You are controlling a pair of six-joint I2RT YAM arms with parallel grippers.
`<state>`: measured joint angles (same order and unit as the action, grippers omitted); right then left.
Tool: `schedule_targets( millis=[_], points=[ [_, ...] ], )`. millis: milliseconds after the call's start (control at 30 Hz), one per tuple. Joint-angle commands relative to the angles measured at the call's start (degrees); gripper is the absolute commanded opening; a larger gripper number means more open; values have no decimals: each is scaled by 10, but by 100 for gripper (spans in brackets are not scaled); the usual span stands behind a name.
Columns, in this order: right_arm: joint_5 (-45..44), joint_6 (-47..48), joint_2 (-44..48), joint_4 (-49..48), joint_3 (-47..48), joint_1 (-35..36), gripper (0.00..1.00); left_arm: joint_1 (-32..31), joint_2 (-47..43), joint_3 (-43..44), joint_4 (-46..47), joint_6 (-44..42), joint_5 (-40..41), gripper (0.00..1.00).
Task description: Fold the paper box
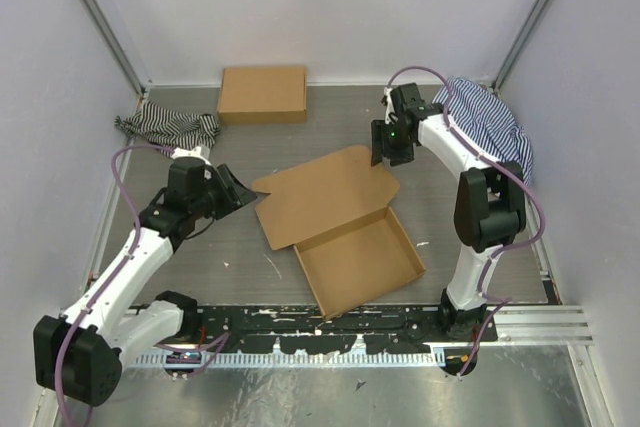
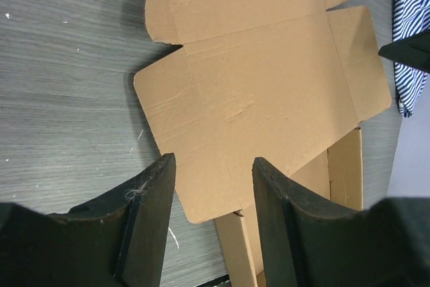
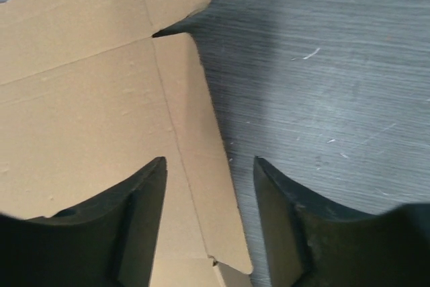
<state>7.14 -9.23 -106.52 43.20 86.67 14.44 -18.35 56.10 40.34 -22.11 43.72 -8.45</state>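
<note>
Box (image 1: 340, 232) sits mid-table (image 1: 200, 247): tray half near the arm bases with its walls up, lid lying flat behind it. I see the left claw (image 2: 213, 162) open, jaws astride the lid's left edge, gripping nothing. Right claw (image 3: 209, 162) is open too, low over the lid's right flap, flap edge between the jaws. Second box (image 1: 262, 94) is closed at the back wall, with a striped cloth (image 1: 165, 127) just left of it. Another striped cloth (image 1: 490, 122) lies back right, behind the right arm.

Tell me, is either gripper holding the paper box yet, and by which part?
Nothing is held. The left gripper and the right gripper both stand open over opposite edges of the open lid of the paper box.
</note>
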Motion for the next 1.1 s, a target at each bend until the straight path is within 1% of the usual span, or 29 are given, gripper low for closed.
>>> schedule_targets(
  millis=[0, 67, 267, 333, 400, 467, 533, 600, 667, 833, 1000, 1067],
  points=[
    [71, 7, -4, -8, 20, 0, 53, 3, -19, -5, -16, -11, 5, 56],
    [83, 5, -8, -10, 20, 0, 45, 4, -21, -1, -21, -16, 13, 56],
    [85, -1, -14, -6, 20, 0, 45, 4, -25, 11, -41, -32, 26, 56],
    [77, 1, -18, 2, 23, 0, 47, 4, -27, 13, -43, -33, 28, 56],
    [47, -1, -15, 0, 19, 1, 57, 4, -30, 15, -49, -35, 29, 56],
    [23, -2, -10, -3, 17, 0, 63, 4, -33, 13, -49, -36, 30, 56],
    [16, -2, -11, -2, 19, -1, 66, 4, -35, 15, -51, -37, 31, 57],
    [29, 1, -17, -1, 23, -2, 66, 4, -36, 13, -52, -37, 31, 57],
    [65, 7, -28, -3, 22, -1, 63, 4, -34, 13, -51, -37, 31, 57],
    [151, 5, -37, -33, 2, -1, 48, 4, -37, 8, -52, -37, 31, 56],
    [161, -4, -50, -44, 4, -1, 35, 4, -44, 7, -59, -39, 36, 56],
    [161, -11, -46, -58, -1, -2, 26, 4, -47, 9, -63, -41, 41, 57]
  ],
)
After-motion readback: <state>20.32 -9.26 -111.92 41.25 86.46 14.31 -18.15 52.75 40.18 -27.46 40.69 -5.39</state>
